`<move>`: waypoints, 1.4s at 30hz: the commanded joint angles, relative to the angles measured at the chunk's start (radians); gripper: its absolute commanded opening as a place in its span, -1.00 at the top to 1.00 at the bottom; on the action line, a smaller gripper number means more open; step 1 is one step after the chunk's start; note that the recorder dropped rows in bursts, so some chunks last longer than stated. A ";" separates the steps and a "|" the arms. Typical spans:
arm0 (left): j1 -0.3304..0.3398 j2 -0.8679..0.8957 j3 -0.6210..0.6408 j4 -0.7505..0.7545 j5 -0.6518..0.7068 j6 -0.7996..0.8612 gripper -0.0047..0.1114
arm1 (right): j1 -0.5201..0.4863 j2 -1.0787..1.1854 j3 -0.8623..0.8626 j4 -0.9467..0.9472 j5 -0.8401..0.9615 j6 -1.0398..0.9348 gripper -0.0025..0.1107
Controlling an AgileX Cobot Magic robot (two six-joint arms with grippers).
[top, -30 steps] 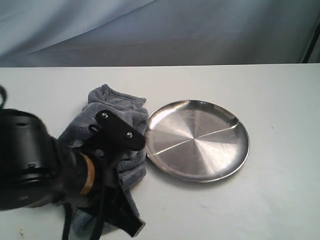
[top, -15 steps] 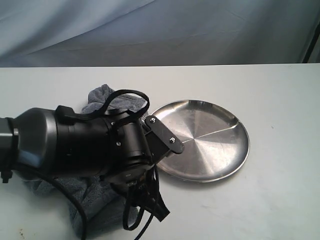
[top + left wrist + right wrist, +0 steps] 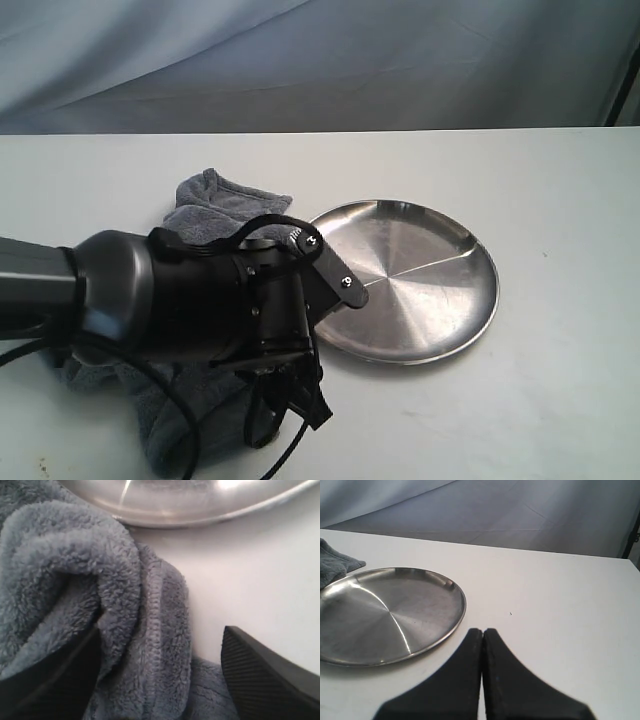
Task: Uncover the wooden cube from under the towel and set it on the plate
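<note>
Running from the far side of the desk (image 3: 560,200) toward us, the bunched towel (image 3: 215,205) lies lengthwise just left of the bare plate (image 3: 420,290); we cannot see the wooden cube. Our left gripper (image 3: 160,645) stands apart at a towel fold, and the right gripper (image 3: 482,632) is pressed together, empty. Since a second ago the left arm has swung across the towel toward the plate.

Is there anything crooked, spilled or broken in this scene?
Only the towel stands out: it lies bunched in thick folds beside the plate, not spread flat. The plate looks bare and undamaged; nothing spilled.
</note>
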State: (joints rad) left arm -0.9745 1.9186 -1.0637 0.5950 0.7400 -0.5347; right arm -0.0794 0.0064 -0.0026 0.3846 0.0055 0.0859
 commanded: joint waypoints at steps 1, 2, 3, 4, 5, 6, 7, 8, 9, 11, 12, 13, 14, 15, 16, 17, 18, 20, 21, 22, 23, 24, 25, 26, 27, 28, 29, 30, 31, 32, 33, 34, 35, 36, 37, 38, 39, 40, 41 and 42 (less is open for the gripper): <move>0.020 0.028 -0.009 0.018 -0.003 -0.019 -0.22 | 0.000 -0.006 0.003 0.005 0.012 0.004 0.90; 0.022 0.030 -0.009 0.018 -0.003 -0.025 -0.22 | 0.000 -0.006 0.003 0.005 0.012 0.004 0.90; 0.031 0.030 -0.009 0.018 -0.003 -0.037 -0.21 | 0.000 -0.006 0.003 0.005 0.012 0.004 0.90; 0.038 0.030 -0.009 0.018 -0.003 -0.048 -0.20 | 0.000 -0.006 0.003 0.005 0.012 0.004 0.90; 0.046 0.030 -0.009 0.018 -0.003 -0.059 -0.19 | 0.000 -0.006 0.003 0.005 0.012 0.004 0.90; 0.058 0.030 -0.009 0.018 -0.003 -0.071 -0.16 | 0.000 -0.006 0.003 0.005 0.012 0.004 0.90; 0.068 0.030 -0.009 0.018 -0.003 -0.070 -0.13 | 0.000 -0.006 0.003 0.005 0.012 0.004 0.90; 0.076 0.030 -0.009 0.008 -0.001 -0.070 -0.10 | 0.000 -0.006 0.003 0.005 0.012 0.004 0.90; 0.088 0.030 -0.009 -0.003 0.000 -0.070 -0.01 | 0.000 -0.006 0.003 0.005 0.012 0.004 0.90; 0.102 0.030 -0.009 -0.018 -0.002 -0.070 0.15 | 0.000 -0.006 0.003 0.005 0.012 0.004 0.90; 0.109 0.030 -0.009 -0.018 -0.002 -0.070 0.30 | 0.000 -0.006 0.003 0.005 0.012 0.004 0.90; 0.112 0.030 -0.009 -0.018 -0.002 -0.070 0.40 | 0.000 -0.006 0.003 0.005 0.012 0.004 0.90; 0.116 0.030 -0.009 -0.018 -0.002 -0.070 0.52 | 0.000 -0.006 0.003 0.005 0.012 0.004 0.90; 0.116 0.030 -0.009 -0.018 -0.002 -0.070 0.64 | 0.000 -0.006 0.003 0.005 0.012 0.004 0.90; 0.116 0.030 -0.009 -0.018 0.000 -0.067 0.76 | 0.000 -0.006 0.003 0.005 0.012 0.004 0.90; 0.116 0.030 -0.009 -0.018 0.000 -0.062 0.85 | 0.000 -0.006 0.003 0.005 0.012 0.004 0.90; 0.116 0.026 -0.009 -0.020 0.002 -0.057 0.92 | 0.000 -0.006 0.003 0.005 0.012 0.004 0.90; 0.116 0.021 -0.013 -0.023 0.021 -0.059 0.92 | 0.000 -0.006 0.003 0.005 0.012 0.004 0.90; 0.116 0.012 -0.013 -0.021 0.023 -0.059 0.92 | 0.000 -0.006 0.003 0.005 0.012 0.004 0.90; 0.116 0.008 -0.013 -0.015 0.027 -0.059 0.92 | 0.000 -0.006 0.003 0.005 0.012 0.004 0.90; 0.116 0.000 -0.013 -0.009 0.028 -0.059 0.92 | 0.000 -0.006 0.003 0.005 0.012 0.004 0.90; 0.116 -0.012 -0.013 -0.009 0.030 -0.059 0.92 | 0.000 -0.006 0.003 0.005 0.012 0.004 0.90; 0.116 -0.021 -0.013 -0.009 0.030 -0.061 0.92 | 0.000 -0.006 0.003 0.005 0.012 0.004 0.90; 0.116 -0.036 -0.013 -0.009 0.023 -0.064 0.92 | 0.000 -0.006 0.003 0.005 0.012 0.004 0.90; 0.116 -0.050 -0.013 -0.009 0.023 -0.066 0.92 | 0.000 -0.006 0.003 0.005 0.012 0.004 0.90; 0.116 -0.066 -0.013 -0.009 0.020 -0.066 0.92 | 0.000 -0.006 0.003 0.005 0.012 0.004 0.90; 0.116 -0.082 -0.013 -0.011 0.020 -0.066 0.92 | 0.000 -0.006 0.003 0.005 0.012 0.004 0.90; 0.116 -0.099 -0.013 -0.016 0.020 -0.066 0.92 | 0.000 -0.006 0.003 0.005 0.012 0.004 0.90; 0.116 -0.112 -0.013 -0.015 0.020 -0.068 0.92 | 0.000 -0.006 0.003 0.005 0.012 0.004 0.90; 0.116 -0.129 -0.013 -0.015 0.023 -0.068 0.92 | 0.000 -0.006 0.003 0.005 0.012 0.004 0.90; 0.116 -0.145 -0.013 -0.015 0.023 -0.068 0.92 | 0.000 -0.006 0.003 0.005 0.012 0.004 0.90; 0.116 -0.163 -0.013 -0.013 0.023 -0.068 0.92 | 0.000 -0.006 0.003 0.005 0.012 0.004 0.90; 0.116 -0.176 -0.013 -0.012 0.023 -0.068 0.92 | 0.000 -0.006 0.003 0.005 0.012 0.004 0.90; 0.116 -0.193 -0.013 -0.009 0.023 -0.068 0.92 | 0.000 -0.006 0.003 0.005 0.012 0.004 0.90; 0.116 -0.210 -0.013 -0.009 0.023 -0.068 0.92 | 0.000 -0.006 0.003 0.005 0.012 0.004 0.90; 0.116 -0.225 -0.013 -0.008 0.023 -0.068 0.92 | 0.000 -0.006 0.003 0.005 0.012 0.004 0.90; 0.116 -0.241 -0.013 0.000 0.023 -0.068 0.92 | 0.000 -0.006 0.003 0.005 0.012 0.004 0.90; 0.116 -0.256 -0.013 0.015 0.023 -0.070 0.92 | 0.000 -0.006 0.003 0.005 0.012 0.004 0.90; 0.116 -0.266 -0.013 0.030 0.025 -0.070 0.92 | 0.000 -0.006 0.003 0.005 0.012 0.004 0.90; 0.116 -0.278 -0.013 0.045 0.025 -0.075 0.92 | 0.000 -0.006 0.003 0.005 0.012 0.004 0.90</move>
State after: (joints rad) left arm -0.8622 1.6805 -1.0680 0.5952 0.7649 -0.5906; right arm -0.0794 0.0064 -0.0026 0.3846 0.0055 0.0859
